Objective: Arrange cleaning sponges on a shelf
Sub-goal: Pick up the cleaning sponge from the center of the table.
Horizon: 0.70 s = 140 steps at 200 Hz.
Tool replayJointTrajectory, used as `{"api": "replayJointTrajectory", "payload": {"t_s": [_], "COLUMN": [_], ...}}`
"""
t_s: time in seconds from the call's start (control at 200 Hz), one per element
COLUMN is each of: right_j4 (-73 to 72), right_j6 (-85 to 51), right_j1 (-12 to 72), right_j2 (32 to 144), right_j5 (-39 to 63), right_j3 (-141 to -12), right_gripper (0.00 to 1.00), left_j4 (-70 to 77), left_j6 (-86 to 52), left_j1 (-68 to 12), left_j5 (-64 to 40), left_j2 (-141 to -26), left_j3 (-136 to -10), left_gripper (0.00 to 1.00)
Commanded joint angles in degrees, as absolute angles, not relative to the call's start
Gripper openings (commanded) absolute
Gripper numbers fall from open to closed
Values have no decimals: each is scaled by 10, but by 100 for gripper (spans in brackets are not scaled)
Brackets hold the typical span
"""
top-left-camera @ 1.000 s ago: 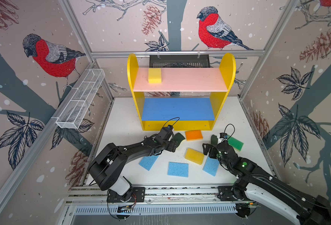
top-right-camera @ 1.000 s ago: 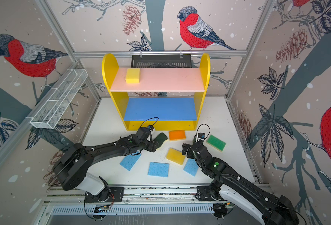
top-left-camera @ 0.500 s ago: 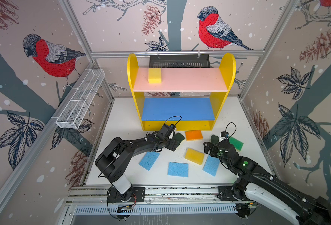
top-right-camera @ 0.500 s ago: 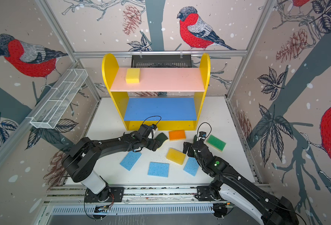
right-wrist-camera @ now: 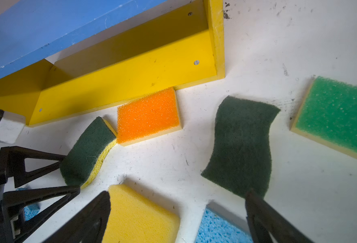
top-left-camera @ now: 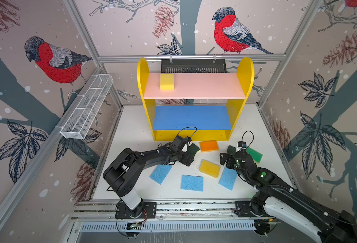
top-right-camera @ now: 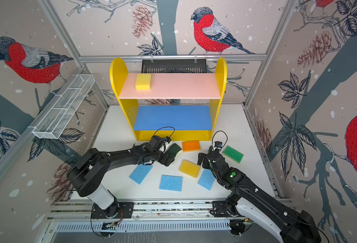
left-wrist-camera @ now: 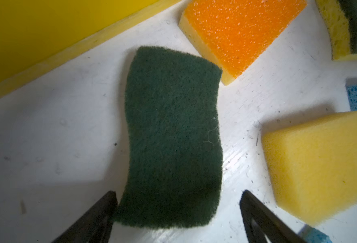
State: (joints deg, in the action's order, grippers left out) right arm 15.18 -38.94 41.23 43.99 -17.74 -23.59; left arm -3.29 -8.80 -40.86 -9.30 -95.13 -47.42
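Widened slightly, left hand [left-wrist-camera: 177, 193] reaches low, jaws straddling dark-green sponge [left-wrist-camera: 173, 134].

You're looking at fuzzy, matt fibre on the dark-green scourer [left-wrist-camera: 173, 136]. Orange-topped sponge [left-wrist-camera: 242, 31]: coarse open pores, glinting. Green-topped sponge [right-wrist-camera: 337, 117]: same coarse face. Yellow block [left-wrist-camera: 320, 164]: fine matt foam. Light-blue sponge [right-wrist-camera: 217, 229]: pitted, cellulose look. Your worktop [left-wrist-camera: 47, 136]: white, scuffed, faint sheen. Shelf [right-wrist-camera: 131, 69]: smooth painted boards, satin. Basket [top-left-camera: 85, 111]: white wire mesh. Left gripper [left-wrist-camera: 178, 192]: matt black plastic.
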Motion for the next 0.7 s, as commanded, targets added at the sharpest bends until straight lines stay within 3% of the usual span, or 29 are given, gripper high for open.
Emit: {"api": "replayJointTrajectory", "payload": {"t_s": [0.0,0.695], "right_j4": [137,132], "right_j6": [-386,-385], "right_j1": [411,403], "right_j2": [442,446], "right_j5": [-174,-165], "right_j3": [-236,-228], "right_gripper": [100,100], "left_j4": [-24,-24], "left_j6": [-94,-53], "left_j1": [-418,-439], "left_j5": [-35,-25], "left_j2": [-958,-1005], "left_j3": [-473,-472], "left_gripper": [90,84]}}
